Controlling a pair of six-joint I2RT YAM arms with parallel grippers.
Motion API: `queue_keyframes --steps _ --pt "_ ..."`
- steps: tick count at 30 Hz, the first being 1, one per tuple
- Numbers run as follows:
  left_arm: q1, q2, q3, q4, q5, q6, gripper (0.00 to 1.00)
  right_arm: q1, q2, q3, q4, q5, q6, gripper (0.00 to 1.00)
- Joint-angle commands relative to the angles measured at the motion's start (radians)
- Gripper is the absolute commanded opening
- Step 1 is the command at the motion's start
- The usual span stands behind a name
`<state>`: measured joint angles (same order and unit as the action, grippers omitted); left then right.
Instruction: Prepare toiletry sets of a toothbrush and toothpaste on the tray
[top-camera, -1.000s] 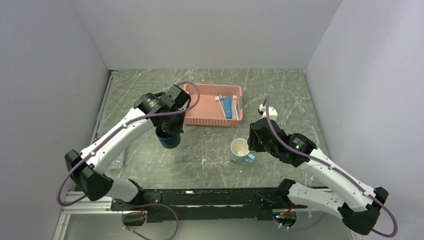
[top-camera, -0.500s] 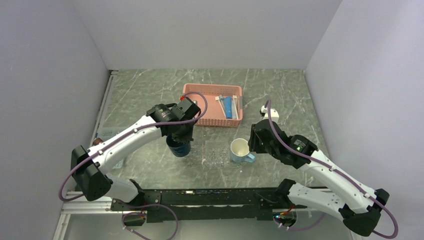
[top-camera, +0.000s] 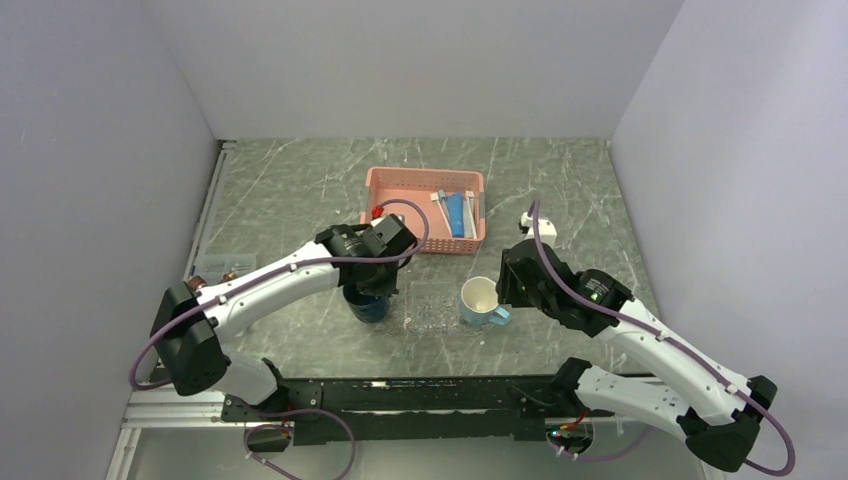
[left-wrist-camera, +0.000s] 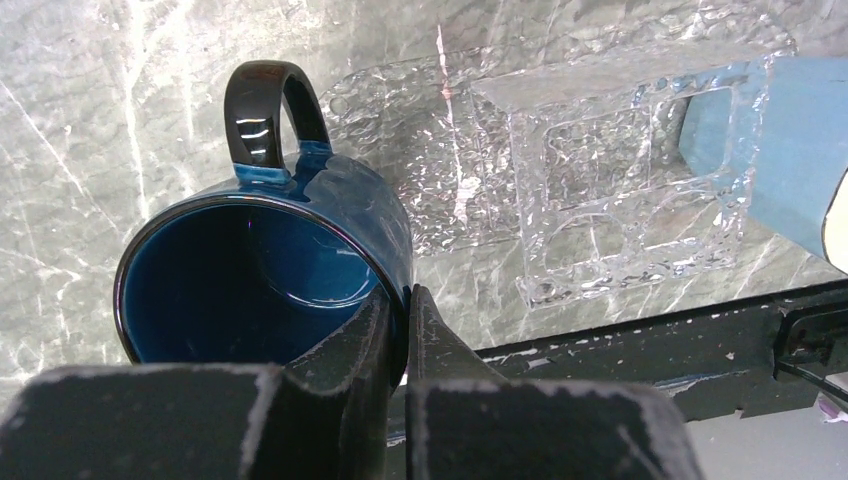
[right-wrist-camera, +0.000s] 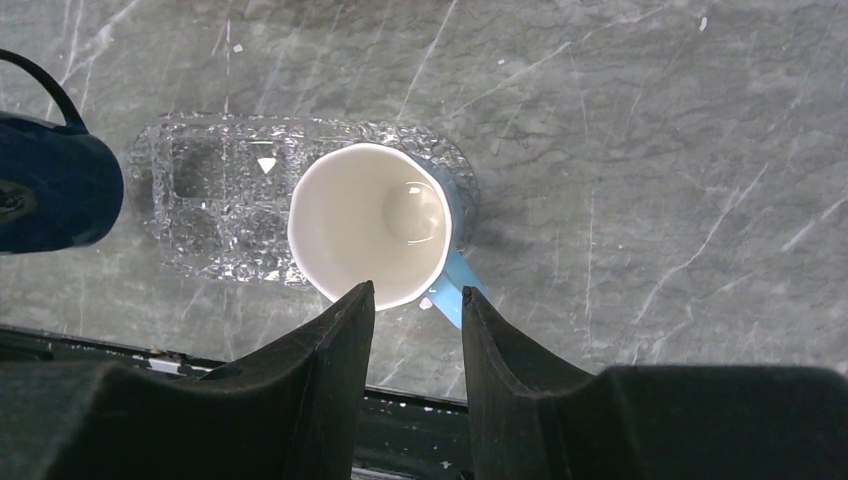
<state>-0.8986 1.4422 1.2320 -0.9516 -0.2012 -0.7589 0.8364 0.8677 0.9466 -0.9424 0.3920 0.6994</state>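
The clear tray (top-camera: 428, 305) lies on the marble table; it also shows in the left wrist view (left-wrist-camera: 600, 170) and the right wrist view (right-wrist-camera: 210, 200). My left gripper (left-wrist-camera: 405, 300) is shut on the rim of a dark blue mug (left-wrist-camera: 260, 270), held by the tray's left end (top-camera: 368, 305). A white-lined light blue mug (right-wrist-camera: 370, 225) stands on the tray's right end. My right gripper (right-wrist-camera: 415, 295) is open just above its near rim and handle. A blue toothpaste tube (top-camera: 456, 213) and pale toothbrushes (top-camera: 472, 210) lie in the pink basket (top-camera: 405, 215).
A small white part of my right gripper sits right of the basket. Small items (top-camera: 215, 265) lie by the table's left edge. The black mounting rail (top-camera: 400, 395) runs along the near edge, close to both mugs.
My left arm has carried the dark blue mug to the right and nearer, from in front of the basket to the tray's left end. The right arm has not moved.
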Motion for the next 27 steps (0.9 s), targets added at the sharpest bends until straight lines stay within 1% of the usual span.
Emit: queue_keyframes --steps 1,12,27 --pt "-0.019 -0.009 0.002 0.099 -0.051 -0.036 0.0 -0.001 0.004 0.003 0.01 0.015 0.005 0.4" --pt "-0.042 0.047 -0.013 0.149 -0.072 -0.052 0.0 -0.001 0.001 -0.009 0.021 0.011 0.008 0.4" --pt "-0.054 0.108 -0.042 0.203 -0.07 -0.061 0.0 -0.002 -0.013 -0.009 -0.006 0.018 0.012 0.4"
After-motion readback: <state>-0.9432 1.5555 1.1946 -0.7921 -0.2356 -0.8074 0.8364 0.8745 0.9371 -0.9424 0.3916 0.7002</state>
